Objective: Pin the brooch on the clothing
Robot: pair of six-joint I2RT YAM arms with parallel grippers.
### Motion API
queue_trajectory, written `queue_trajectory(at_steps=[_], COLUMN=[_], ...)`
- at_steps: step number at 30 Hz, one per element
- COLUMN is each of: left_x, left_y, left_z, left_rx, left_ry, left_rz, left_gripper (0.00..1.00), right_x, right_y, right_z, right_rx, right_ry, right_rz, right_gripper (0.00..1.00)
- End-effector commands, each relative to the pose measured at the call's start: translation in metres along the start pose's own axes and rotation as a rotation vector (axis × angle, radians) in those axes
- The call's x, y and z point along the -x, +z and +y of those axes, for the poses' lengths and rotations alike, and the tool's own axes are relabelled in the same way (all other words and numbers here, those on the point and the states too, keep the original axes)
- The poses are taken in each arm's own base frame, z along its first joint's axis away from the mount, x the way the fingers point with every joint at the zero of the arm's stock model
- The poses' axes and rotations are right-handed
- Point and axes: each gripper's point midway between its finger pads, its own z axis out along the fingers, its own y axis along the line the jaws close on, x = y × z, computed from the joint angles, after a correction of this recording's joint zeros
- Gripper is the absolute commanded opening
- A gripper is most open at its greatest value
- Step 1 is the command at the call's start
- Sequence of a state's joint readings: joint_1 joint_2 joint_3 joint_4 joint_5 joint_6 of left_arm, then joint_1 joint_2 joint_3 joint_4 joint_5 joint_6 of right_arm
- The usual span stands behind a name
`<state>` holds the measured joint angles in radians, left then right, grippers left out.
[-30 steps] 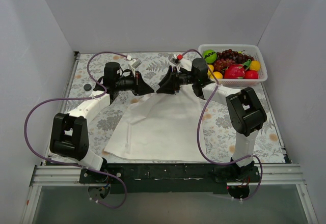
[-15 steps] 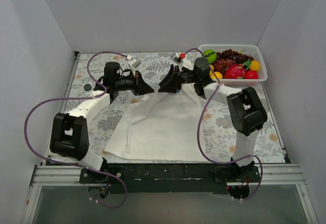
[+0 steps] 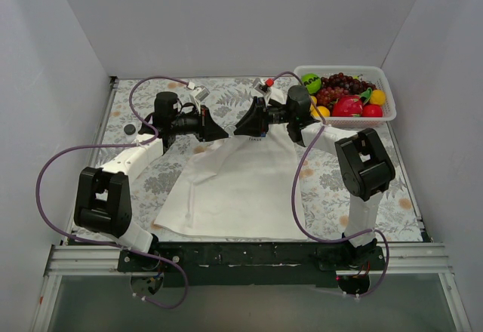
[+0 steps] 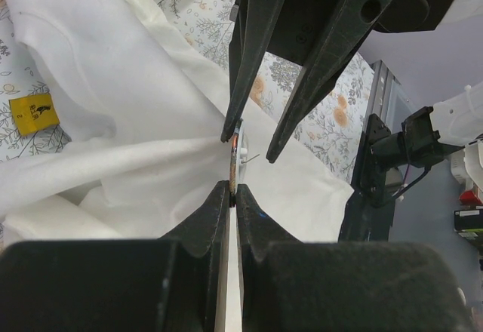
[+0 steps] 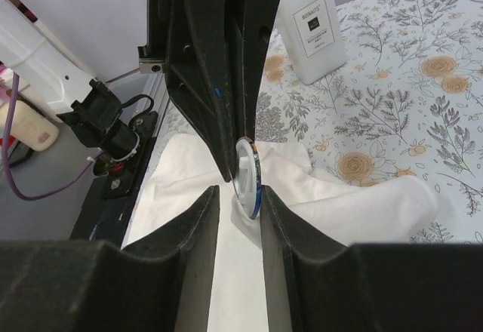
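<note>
left gripper [image 4: 233,190] pinching brooch [image 5: 247,175], disc face only from right wrist and top views

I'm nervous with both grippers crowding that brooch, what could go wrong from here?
The left gripper pinches the brooch only by its rim, so it may twist free. Its pin sticks out between the fingers of the open right gripper, over the bunched T-shirt; it could snag several layers.
</note>
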<state>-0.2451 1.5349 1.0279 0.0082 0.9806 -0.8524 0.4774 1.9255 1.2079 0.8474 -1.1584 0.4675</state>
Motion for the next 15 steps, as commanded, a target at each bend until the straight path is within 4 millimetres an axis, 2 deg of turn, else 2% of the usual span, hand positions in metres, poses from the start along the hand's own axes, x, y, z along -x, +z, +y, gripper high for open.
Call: queue_trajectory(at_steps=[1,15], left_x=[0.014,0.015], left_y=[0.000,0.000], left_z=[-0.002,-0.001], left_rx=[-0.005,-0.005], left_ry=[0.040,0.042], left_rz=[-0.022,-0.022], left_gripper=[0.00,0.00], right_x=[0.011,0.009], right_y=[0.006,0.017], right_z=[0.005,0.003], right_rx=[0.037,0.039], right_ry=[-0.050,-0.050], right_rz=[-0.003,0.016], right_gripper=[0.34,0.33])
